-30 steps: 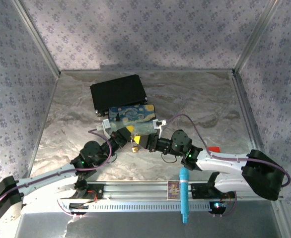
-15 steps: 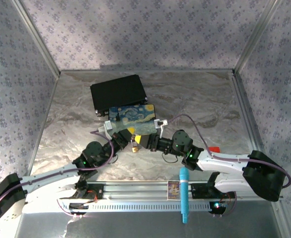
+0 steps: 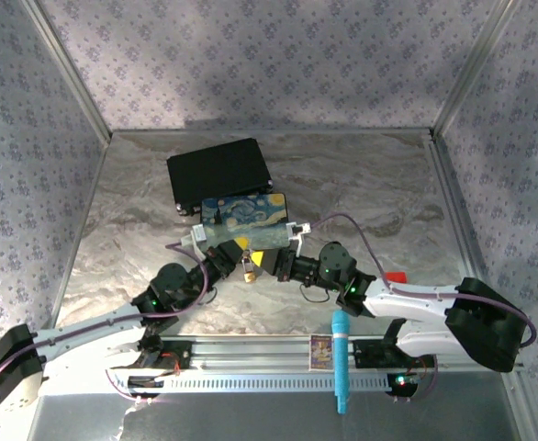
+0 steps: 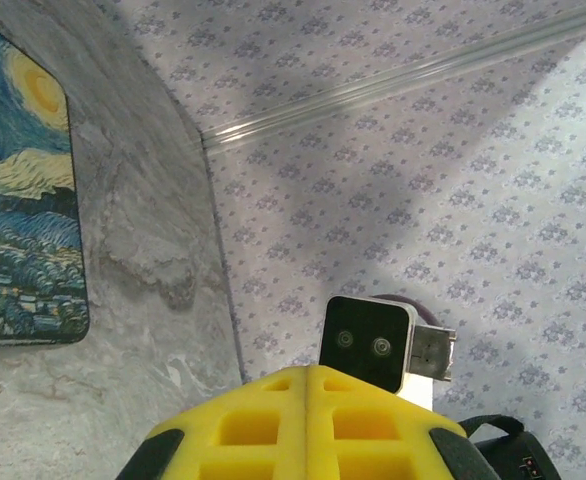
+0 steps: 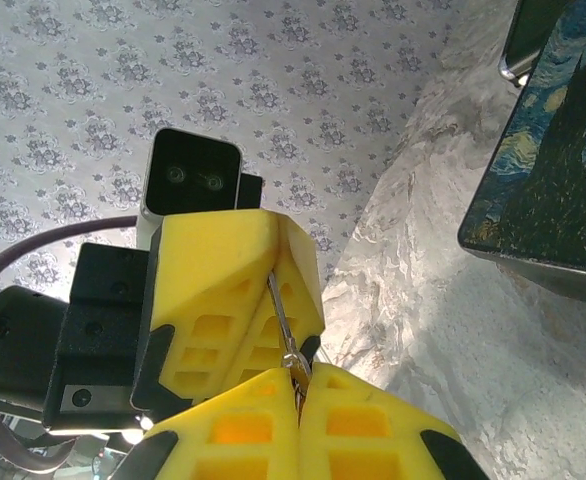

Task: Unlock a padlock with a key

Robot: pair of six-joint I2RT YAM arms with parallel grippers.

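You find the padlock (image 3: 249, 268), a tiny brass-gold body, between the left gripper (image 3: 237, 250) and the right gripper (image 3: 267, 264). In your right wrist view its thin silvery shackle (image 5: 278, 305) slants down towards the right jaws, brass glinting at its lower end.

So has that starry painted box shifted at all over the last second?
No. In the overhead view the starry painted box meets the near edge of the black case at the same place as before.
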